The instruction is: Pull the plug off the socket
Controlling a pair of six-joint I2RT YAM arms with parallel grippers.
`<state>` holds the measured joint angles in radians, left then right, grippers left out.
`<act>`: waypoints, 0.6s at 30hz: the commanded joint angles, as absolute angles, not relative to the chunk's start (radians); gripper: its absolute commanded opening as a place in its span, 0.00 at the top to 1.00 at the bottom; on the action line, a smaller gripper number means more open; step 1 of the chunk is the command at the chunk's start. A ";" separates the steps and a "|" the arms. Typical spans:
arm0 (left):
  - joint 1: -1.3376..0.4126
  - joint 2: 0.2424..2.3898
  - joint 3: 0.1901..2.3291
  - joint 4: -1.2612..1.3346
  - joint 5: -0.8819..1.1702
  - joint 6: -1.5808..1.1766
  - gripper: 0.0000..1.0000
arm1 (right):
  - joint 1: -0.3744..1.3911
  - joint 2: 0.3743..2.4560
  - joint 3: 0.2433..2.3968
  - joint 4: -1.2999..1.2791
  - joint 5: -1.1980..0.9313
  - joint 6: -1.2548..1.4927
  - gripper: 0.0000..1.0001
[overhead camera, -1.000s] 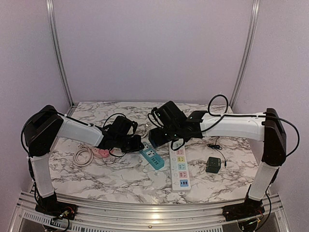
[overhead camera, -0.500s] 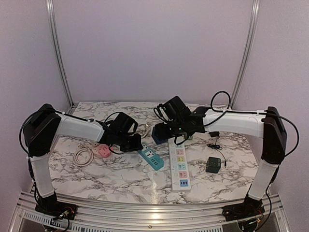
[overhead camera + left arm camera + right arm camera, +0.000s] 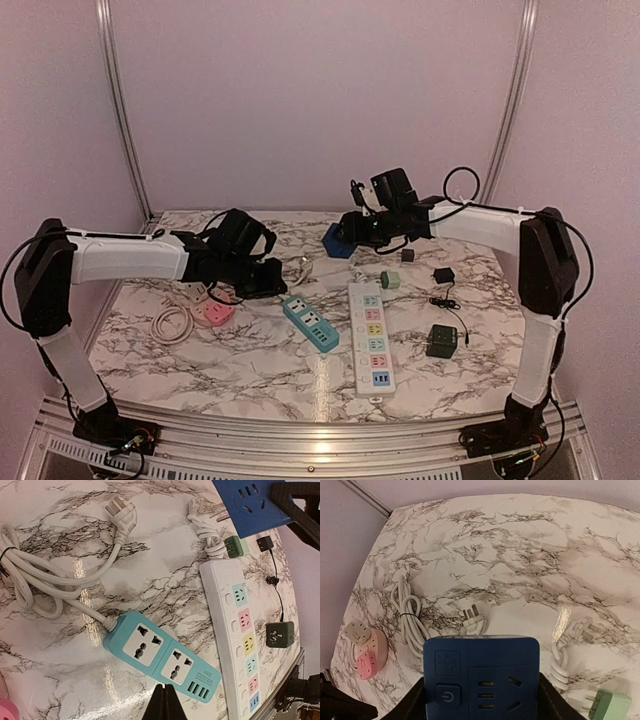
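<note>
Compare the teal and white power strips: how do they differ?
The teal power strip is short, with two white-faced outlets; the white power strip is much longer, with a row of pastel outlets. In the top view the teal one lies at an angle, while the white one runs straight front to back. Both lie flat with nothing plugged in.

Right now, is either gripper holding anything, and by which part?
Right gripper clamps the blue socket block by its side faces; left gripper is shut, empty.

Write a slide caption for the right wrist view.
Right tool holds a blue square socket adapter above the marble table, a coiled white cable lying below.
</note>
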<state>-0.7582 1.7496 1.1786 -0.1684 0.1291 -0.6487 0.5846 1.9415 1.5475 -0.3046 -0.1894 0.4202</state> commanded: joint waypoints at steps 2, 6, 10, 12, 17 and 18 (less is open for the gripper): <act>-0.743 1.635 1.122 -0.241 0.101 -0.629 1.00 | 0.547 2.053 1.699 -0.194 -0.329 0.485 0.82; -0.736 1.570 1.091 -0.263 0.088 -0.626 1.00 | 0.531 2.155 1.804 -0.167 -0.334 0.517 0.82; -0.734 1.515 1.065 -0.281 0.074 -0.629 1.00 | 0.504 2.268 1.880 -0.114 -0.371 0.569 0.82; -0.733 1.494 1.054 -0.286 0.068 -0.630 1.00 | 0.500 2.315 1.918 -0.103 -0.369 0.575 0.81; -0.732 1.466 1.034 -0.290 0.058 -0.638 1.00 | 0.497 2.411 1.993 -0.082 -0.388 0.590 0.80; -0.730 1.465 1.031 -0.289 0.056 -0.640 1.00 | 0.497 2.425 2.000 -0.078 -0.391 0.595 0.80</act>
<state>-0.7364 1.4933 1.0546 -0.2543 0.0769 -0.6426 0.5053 2.3871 1.9289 -0.1425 -0.3573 0.5606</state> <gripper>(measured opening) 0.004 0.574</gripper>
